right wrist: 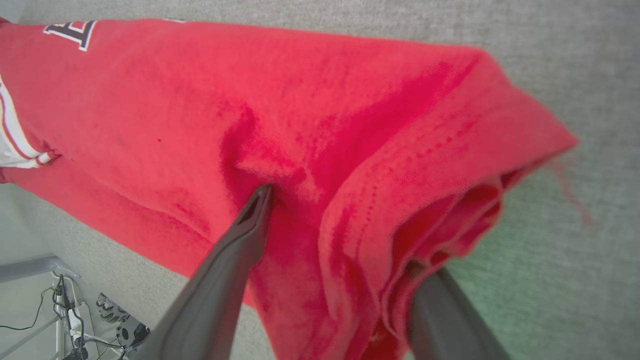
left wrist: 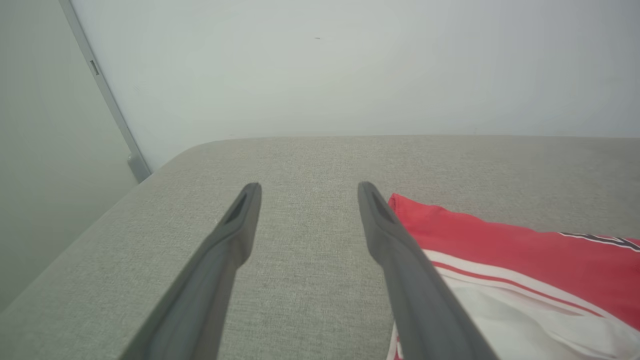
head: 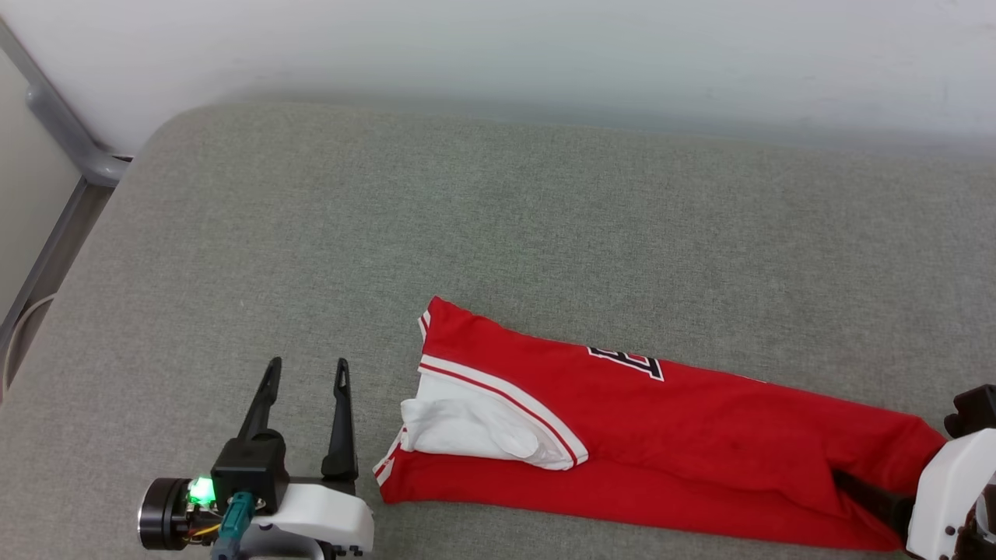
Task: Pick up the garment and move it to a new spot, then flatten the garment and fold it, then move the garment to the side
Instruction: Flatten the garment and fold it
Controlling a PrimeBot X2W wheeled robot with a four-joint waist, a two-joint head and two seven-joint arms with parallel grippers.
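Right gripper point(right wrist: 340, 226) has its fingers wide around the end of the red shirt point(head: 700, 435) at 4 o'clock on the grey cushion point(head: 389, 218), and left gripper point(head: 308, 364) sits wide and empty at 7 o'clock, so a one-sided pull may mess up the fold.

garment point(head: 661, 435) on cushion point(head: 467, 218) | left end effector point(head: 307, 373) left of it | right end effector point(right wrist: 340, 227) at right end
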